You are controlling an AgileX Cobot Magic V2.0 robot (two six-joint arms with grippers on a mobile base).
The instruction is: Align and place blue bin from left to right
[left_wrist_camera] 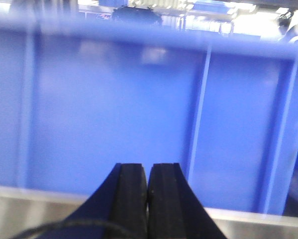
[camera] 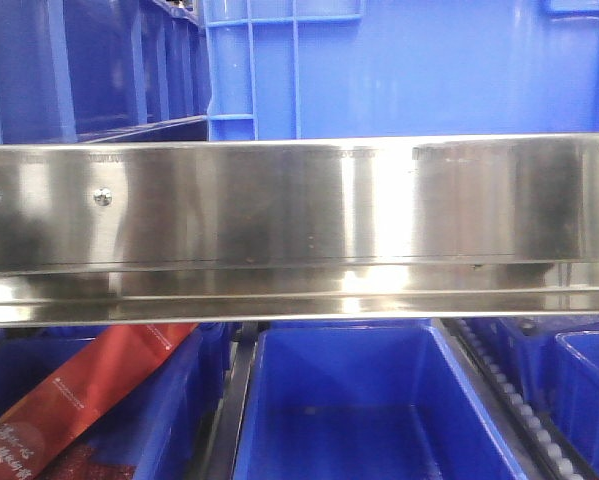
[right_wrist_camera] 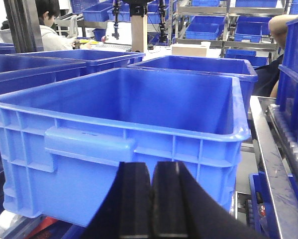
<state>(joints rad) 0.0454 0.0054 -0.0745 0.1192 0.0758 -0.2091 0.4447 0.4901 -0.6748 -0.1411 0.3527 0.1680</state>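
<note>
In the right wrist view an empty blue bin [right_wrist_camera: 114, 124] stands close in front, its near wall and handle facing me. My right gripper [right_wrist_camera: 151, 172] is shut and empty, just before that wall. The left wrist view is filled by the ribbed side wall of a blue bin [left_wrist_camera: 114, 114] resting on a steel ledge [left_wrist_camera: 29, 209]. My left gripper [left_wrist_camera: 148, 174] is shut and empty, low against that wall. In the front view a blue bin [camera: 409, 70] sits above the steel shelf beam [camera: 299, 230]; neither gripper shows there.
More blue bins [right_wrist_camera: 198, 67] line up behind and to the left. A roller conveyor [right_wrist_camera: 288, 134] runs along the right. Below the shelf beam lie an empty blue bin [camera: 349, 410] and one holding a red packet [camera: 69, 400]. People [right_wrist_camera: 44, 25] work in the background.
</note>
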